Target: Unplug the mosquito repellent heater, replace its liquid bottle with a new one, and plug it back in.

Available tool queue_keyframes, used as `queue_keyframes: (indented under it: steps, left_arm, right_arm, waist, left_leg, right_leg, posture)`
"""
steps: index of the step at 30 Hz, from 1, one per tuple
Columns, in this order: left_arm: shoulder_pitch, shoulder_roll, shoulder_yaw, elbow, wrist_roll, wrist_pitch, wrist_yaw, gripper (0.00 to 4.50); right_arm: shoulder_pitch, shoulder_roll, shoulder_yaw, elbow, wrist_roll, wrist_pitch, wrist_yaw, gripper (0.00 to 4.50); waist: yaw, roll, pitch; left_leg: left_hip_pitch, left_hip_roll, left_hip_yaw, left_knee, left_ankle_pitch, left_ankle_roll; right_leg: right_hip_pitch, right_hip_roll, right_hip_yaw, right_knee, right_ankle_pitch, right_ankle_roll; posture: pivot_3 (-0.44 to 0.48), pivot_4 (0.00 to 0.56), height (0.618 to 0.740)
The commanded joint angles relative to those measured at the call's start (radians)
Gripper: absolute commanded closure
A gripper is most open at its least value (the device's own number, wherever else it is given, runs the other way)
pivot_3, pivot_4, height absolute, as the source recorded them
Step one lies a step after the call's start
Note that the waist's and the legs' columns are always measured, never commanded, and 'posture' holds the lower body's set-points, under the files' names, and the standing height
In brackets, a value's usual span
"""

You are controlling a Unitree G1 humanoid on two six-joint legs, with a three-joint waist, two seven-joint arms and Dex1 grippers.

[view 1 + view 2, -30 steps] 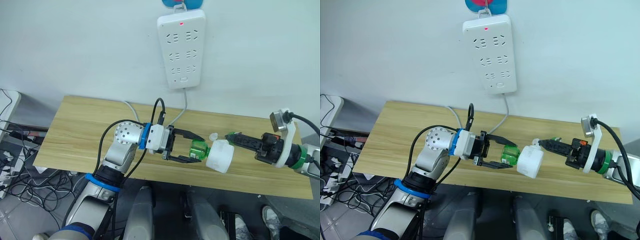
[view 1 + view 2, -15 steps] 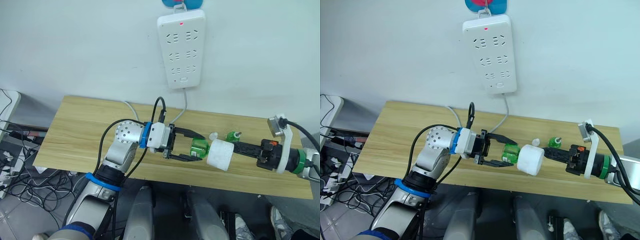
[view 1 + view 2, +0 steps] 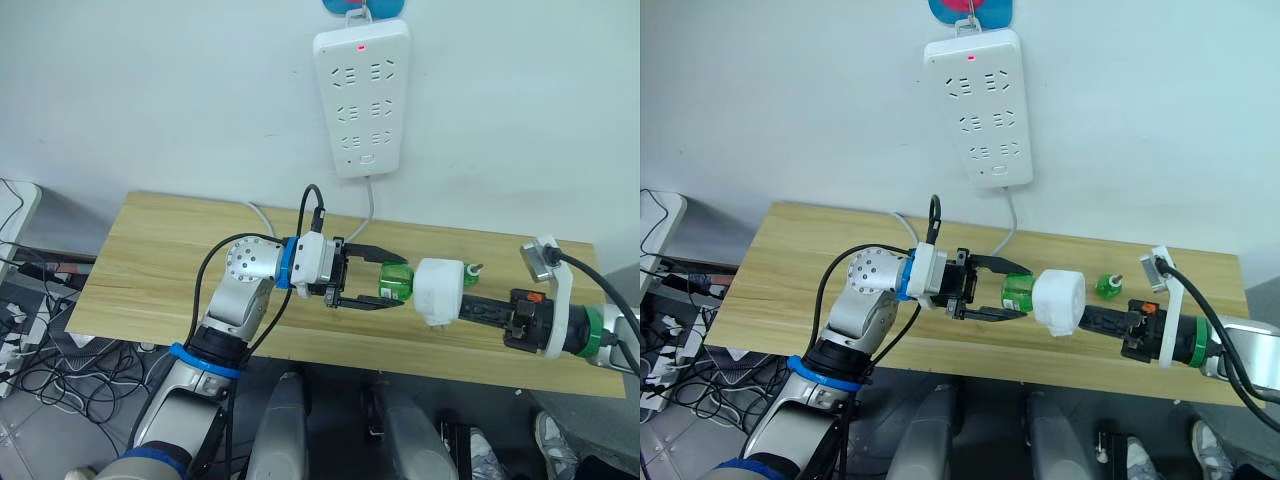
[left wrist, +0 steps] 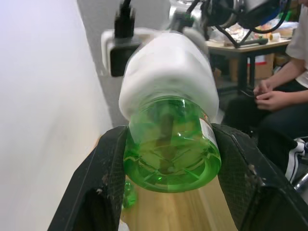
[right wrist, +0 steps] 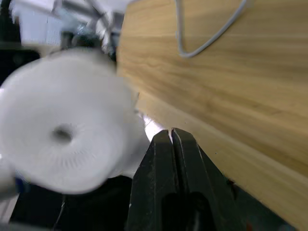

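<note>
Heater (image 3: 441, 291) and bottle (image 3: 396, 283) joined along a left-right axis above the counter (image 3: 160, 262), left fingers (image 4: 108, 163) gripping bottle, right fingers (image 5: 168, 154) closed behind heater.

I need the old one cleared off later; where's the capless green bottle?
The capless green bottle stands on the wooden table near its back right edge, just behind the right gripper and right of the white heater.
</note>
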Motion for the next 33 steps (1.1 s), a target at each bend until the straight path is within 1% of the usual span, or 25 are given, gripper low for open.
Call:
queue_keyframes:
  steps: [1, 9, 17, 20, 26, 33]
  left_arm:
    - [-0.005, -0.007, -0.011, -0.022, 0.006, 0.002, 0.007, 2.18]
    - [0.000, -0.006, -0.014, -0.022, 0.015, -0.005, 0.015, 2.18]
    - [0.001, -0.010, -0.017, -0.013, 0.025, -0.016, 0.017, 2.18]
    - [0.001, -0.014, -0.017, -0.012, 0.028, -0.017, 0.016, 2.18]
    - [-0.001, -0.019, -0.018, -0.012, 0.027, -0.015, 0.012, 2.18]
    - [0.007, -0.019, -0.022, -0.017, 0.022, -0.013, -0.004, 2.18]
  right_arm:
    - [0.018, -0.012, -0.009, -0.066, 0.028, -0.023, 0.054, 4.44]
    - [0.006, -0.031, 0.009, -0.116, 0.028, -0.073, 0.097, 4.44]
    - [0.011, -0.129, 0.022, -0.172, 0.028, -0.113, 0.230, 4.44]
    - [-0.016, -0.147, 0.042, -0.180, 0.028, -0.140, 0.255, 4.44]
    - [-0.128, -0.111, 0.090, -0.139, 0.028, -0.170, 0.199, 4.44]
    - [-0.252, -0.030, 0.106, -0.047, 0.028, -0.126, 0.128, 4.44]
  waist:
    - [0.000, 0.000, 0.000]
    - [0.000, 0.000, 0.000]
    - [0.000, 0.000, 0.000]
    - [0.000, 0.000, 0.000]
    - [-0.001, 0.000, 0.000]
    - [-0.001, 0.000, 0.000]
  left_leg:
    - [0.000, 0.000, 0.000, 0.000, 0.000, 0.000]
    - [0.000, 0.000, 0.000, 0.000, 0.000, 0.000]
    - [0.000, 0.000, 0.000, 0.000, 0.000, 0.000]
    - [0.000, 0.000, 0.000, 0.000, 0.001, -0.001]
    - [0.000, 0.000, 0.000, 0.000, 0.001, -0.001]
    - [0.000, 0.000, 0.000, 0.000, 0.001, -0.001]
  right_leg:
    - [0.000, 0.000, 0.000, 0.000, 0.000, 0.000]
    - [0.000, 0.000, 0.000, 0.000, 0.000, 0.000]
    - [0.000, 0.000, 0.000, 0.000, 0.000, 0.000]
    - [0.000, 0.000, 0.000, 0.000, 0.000, 0.000]
    - [0.000, 0.000, -0.001, 0.000, 0.000, 0.000]
    - [0.000, 0.000, -0.001, 0.000, 0.000, 0.000]
  posture:
    - [0.050, 0.394, 0.740]
    - [0.049, 0.390, 0.740]
    - [0.039, 0.383, 0.740]
    - [0.035, 0.382, 0.740]
    - [0.031, 0.382, 0.740]
    - [0.017, 0.384, 0.740]
